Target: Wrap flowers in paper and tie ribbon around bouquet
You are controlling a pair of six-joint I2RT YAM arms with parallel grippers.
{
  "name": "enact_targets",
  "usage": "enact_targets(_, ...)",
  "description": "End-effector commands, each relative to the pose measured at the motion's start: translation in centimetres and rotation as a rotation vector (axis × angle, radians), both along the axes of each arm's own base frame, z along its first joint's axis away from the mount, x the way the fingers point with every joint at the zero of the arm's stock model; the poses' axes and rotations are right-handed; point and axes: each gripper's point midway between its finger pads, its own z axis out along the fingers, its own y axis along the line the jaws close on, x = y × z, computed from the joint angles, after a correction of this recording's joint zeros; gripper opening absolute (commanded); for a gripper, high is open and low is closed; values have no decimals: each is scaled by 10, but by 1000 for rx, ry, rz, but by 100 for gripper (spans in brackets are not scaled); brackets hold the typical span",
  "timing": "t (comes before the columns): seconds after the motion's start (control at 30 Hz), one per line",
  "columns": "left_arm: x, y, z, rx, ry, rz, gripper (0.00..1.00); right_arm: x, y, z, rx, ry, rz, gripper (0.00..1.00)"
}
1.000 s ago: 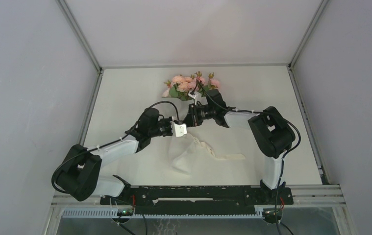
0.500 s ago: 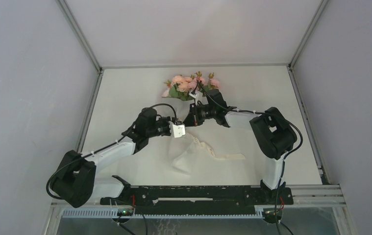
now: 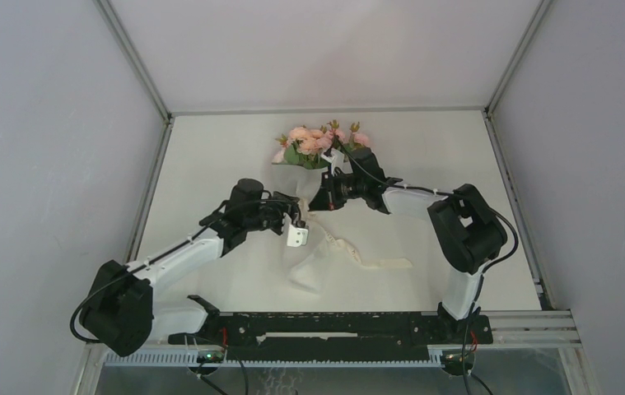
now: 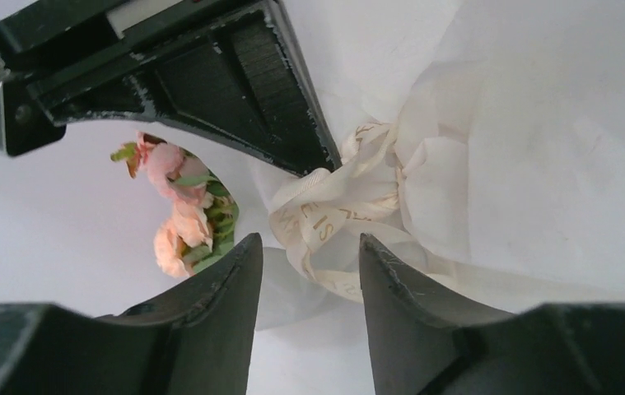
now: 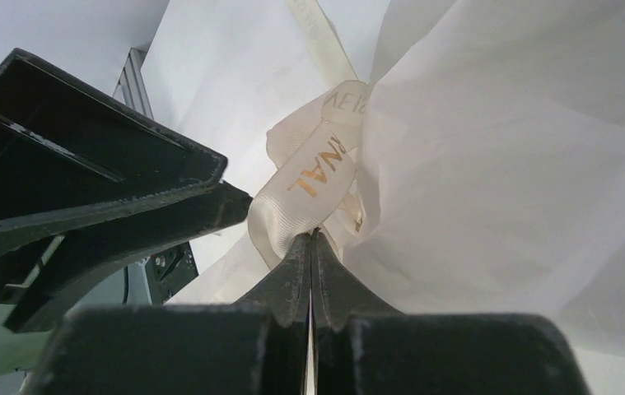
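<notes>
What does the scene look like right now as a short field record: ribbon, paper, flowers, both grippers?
cream gold-lettered satin ribbon: bunched in loops at the paper's pinched middle
creased translucent white paper: gathered in at the ribbon, flaring out past it
pale pink roses with green leaves: poking out of the paper's far end
left gripper: open, ribbon bunch just ahead of its tips, not gripped
right gripper: shut, pinching a ribbon loop
</notes>
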Motion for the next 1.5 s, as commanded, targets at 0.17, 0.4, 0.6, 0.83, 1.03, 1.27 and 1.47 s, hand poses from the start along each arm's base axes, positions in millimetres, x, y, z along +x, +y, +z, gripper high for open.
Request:
enact_targets(0.17,32,-27,39,-62,-108,-60,42,-1,0,22,17,-83,18,0)
enact_targets(0.4,21,-27,29,-23,-31,-107,38,-2,0,19,14,-81,23,0)
enact_targets(0.6,25,-27,18,40,-54,-131,37,-3,1,22,21,-87,31,0)
enact_targets(0.83,32,-26,13,67,-59,-117,28,-4,2,22,23,-89,36,0)
enact_targets(1.03,26,-27,12,61,-52,-129,1,-5,3,22,20,-90,37,0)
enact_targets(1.27,18,-19,19,32,-24,-106,0,8,-13,20,-24,-88,-30,0)
enact_targets(1.47,18,-13,19,21,-5,-72,0,13,-18,22,-30,-92,-58,0)
